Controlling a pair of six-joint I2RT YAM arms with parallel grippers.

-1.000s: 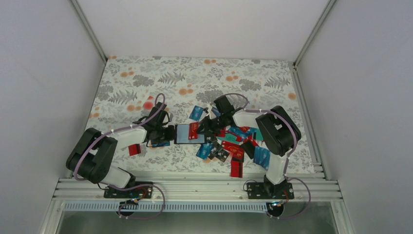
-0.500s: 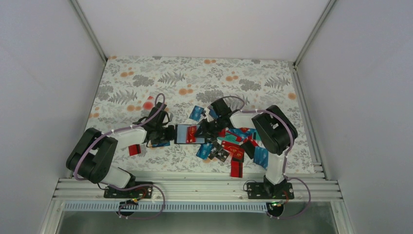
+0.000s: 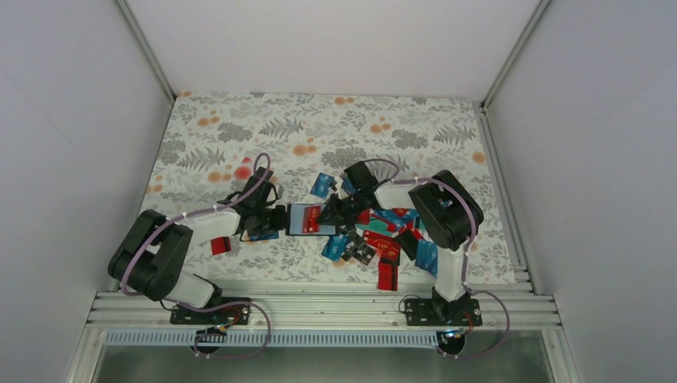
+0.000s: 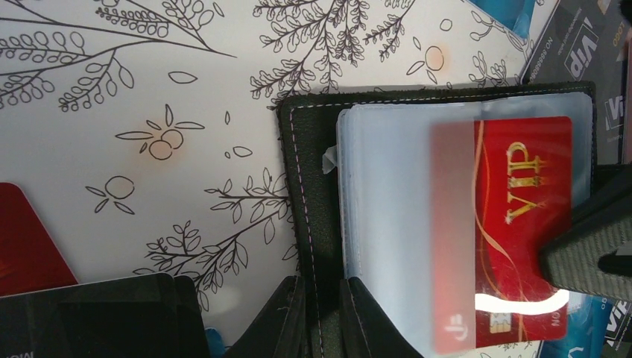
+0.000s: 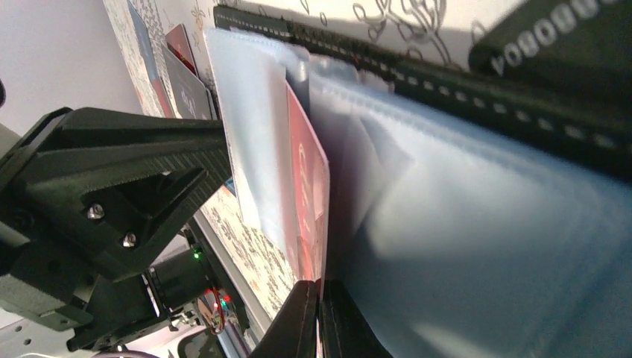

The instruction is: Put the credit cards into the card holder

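The card holder (image 3: 302, 219) lies open at the table's middle, a black stitched cover (image 4: 309, 171) with clear plastic sleeves (image 4: 387, 224). My left gripper (image 4: 326, 317) is shut on the cover's near edge. A red VIP credit card (image 4: 522, 224) sits partly inside a sleeve, its left part clouded by the plastic. My right gripper (image 5: 320, 317) is shut on that red card's (image 5: 307, 186) outer edge, and its finger (image 4: 589, 257) shows at the right of the left wrist view. In the top view the two grippers, left (image 3: 277, 217) and right (image 3: 330, 214), face each other across the holder.
Several loose credit cards (image 3: 387, 235) in blue, red, teal and black lie heaped right of the holder. A blue card (image 3: 322, 184) lies behind it, a red card (image 3: 221, 245) by the left arm, another red one (image 3: 388, 276) near the front edge. White walls enclose the table.
The right arm has edged left toward the holder, carrying the red card further over the sleeves. The left arm has held still.
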